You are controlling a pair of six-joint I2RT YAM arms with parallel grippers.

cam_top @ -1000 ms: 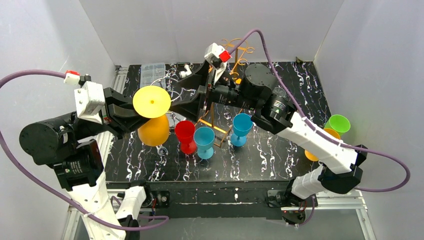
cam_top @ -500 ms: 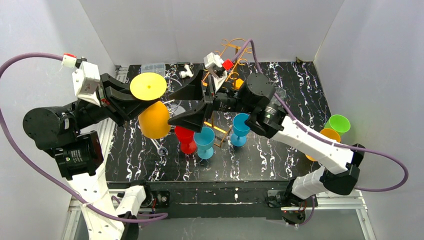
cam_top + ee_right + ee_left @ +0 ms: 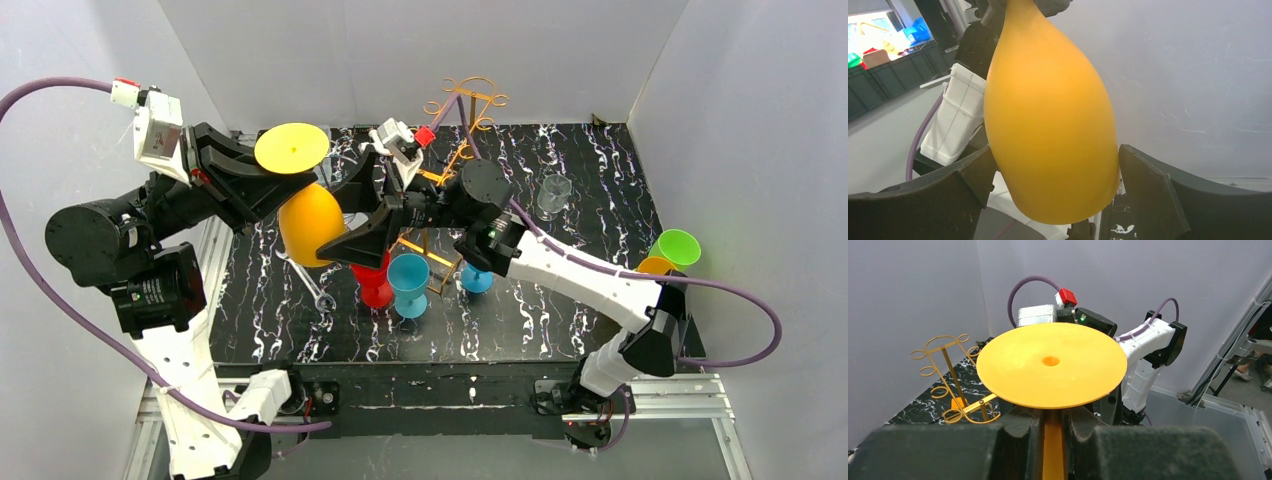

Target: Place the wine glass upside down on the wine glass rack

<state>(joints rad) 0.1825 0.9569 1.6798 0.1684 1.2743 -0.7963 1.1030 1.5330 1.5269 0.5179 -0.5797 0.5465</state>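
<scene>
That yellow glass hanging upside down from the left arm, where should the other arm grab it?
Take the yellow glass by its bowl, from the sides. The left gripper is shut on the stem under the flat foot, while the bowl hangs free below; the right gripper stands open, a finger on either side.

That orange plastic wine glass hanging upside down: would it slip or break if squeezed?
Probably light and tough: the orange plastic wine glass hangs by its thin stem from the left gripper. Its smooth, rounded bowl may slip between the open fingers of the right gripper.
</scene>
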